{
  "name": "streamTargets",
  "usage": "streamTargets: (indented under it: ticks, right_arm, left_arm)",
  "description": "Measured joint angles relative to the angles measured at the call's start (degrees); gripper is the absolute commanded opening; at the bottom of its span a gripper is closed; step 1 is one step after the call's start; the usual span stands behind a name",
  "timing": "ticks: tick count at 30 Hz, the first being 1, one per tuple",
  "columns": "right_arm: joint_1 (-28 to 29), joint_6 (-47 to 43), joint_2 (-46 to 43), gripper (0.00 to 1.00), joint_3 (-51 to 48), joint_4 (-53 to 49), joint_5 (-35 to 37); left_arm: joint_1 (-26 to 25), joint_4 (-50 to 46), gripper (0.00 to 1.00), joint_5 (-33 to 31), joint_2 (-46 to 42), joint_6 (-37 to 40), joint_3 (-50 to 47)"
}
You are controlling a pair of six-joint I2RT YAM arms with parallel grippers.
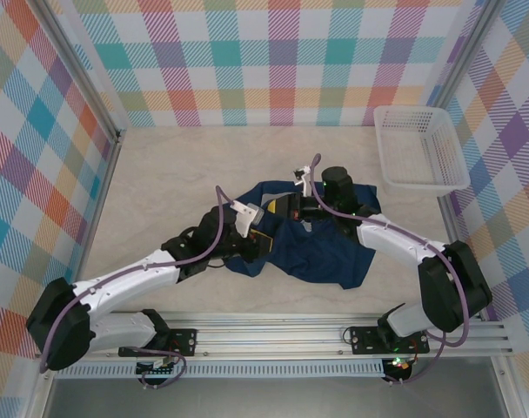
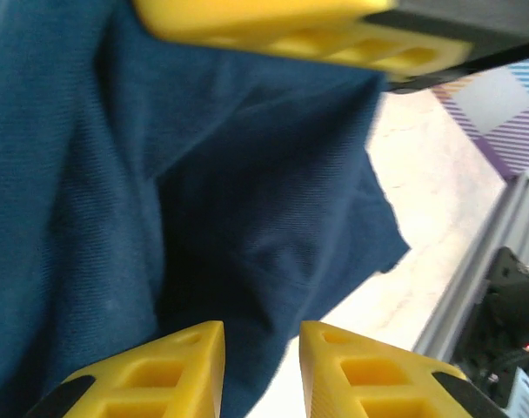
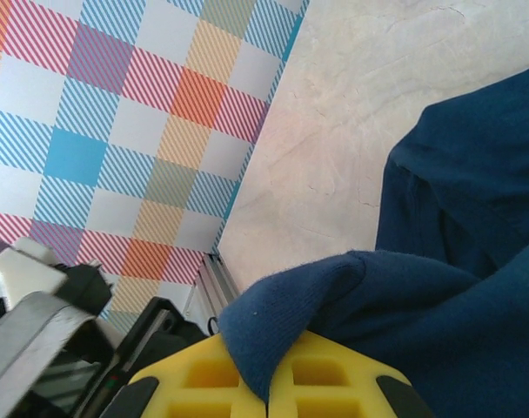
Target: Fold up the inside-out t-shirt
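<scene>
The inside-out t-shirt [image 1: 321,252] is dark navy and lies crumpled on the table between the two arms. My right gripper [image 1: 288,207] is at its left back edge, shut on a fold of the cloth. In the right wrist view that navy fold [image 3: 334,287] is pinched between the yellow jaws of the right gripper [image 3: 269,370] and lifted off the table. My left gripper [image 1: 266,233] is just in front of it at the shirt's left edge. In the left wrist view the left gripper [image 2: 260,331] has its jaws apart, with the shirt [image 2: 247,200] just beyond the tips.
A white plastic basket [image 1: 418,148] stands at the back right by the checkered wall. The beige table [image 1: 177,174] shows bare to the left and behind the shirt. The metal rail [image 1: 334,335] with the arm bases runs along the near edge.
</scene>
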Motion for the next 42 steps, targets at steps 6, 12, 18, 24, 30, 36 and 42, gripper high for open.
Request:
streamTargets:
  ticks: [6,12,18,24,30,36,42]
  right_arm:
    - [-0.4,1.0,0.0,0.00,0.0,0.2,-0.5]
    - [-0.7,1.5,0.0,0.00,0.0,0.9,-0.9]
    - [-0.7,1.8,0.0,0.00,-0.2,2.0,-0.9]
    - [-0.8,1.8,0.0,0.00,-0.4,2.3,-0.9]
    - [-1.8,-0.2,-0.8,0.00,-0.8,-0.1,0.5]
    - [-1.7,-5.6,-3.3,0.16,-0.8,-4.8,4.0]
    - [-1.8,-15.2,-8.8,0.42,-0.2,-13.3,10.7]
  left_arm:
    - [1.5,0.5,0.34,-3.4,3.7,-0.3,1.4]
    - [4.3,1.1,0.41,-5.9,5.2,-1.6,1.5]
    - [4.6,2.3,0.43,-3.8,8.5,-1.6,3.4]
    - [4.6,4.0,0.26,-1.5,10.5,-1.0,4.9]
    - [4.6,4.0,0.01,0.2,9.4,-0.8,5.5]
    - [5.0,2.0,0.00,2.8,3.0,-1.4,5.6]
    - [7.6,-4.4,0.00,4.6,-0.3,-5.7,9.2]
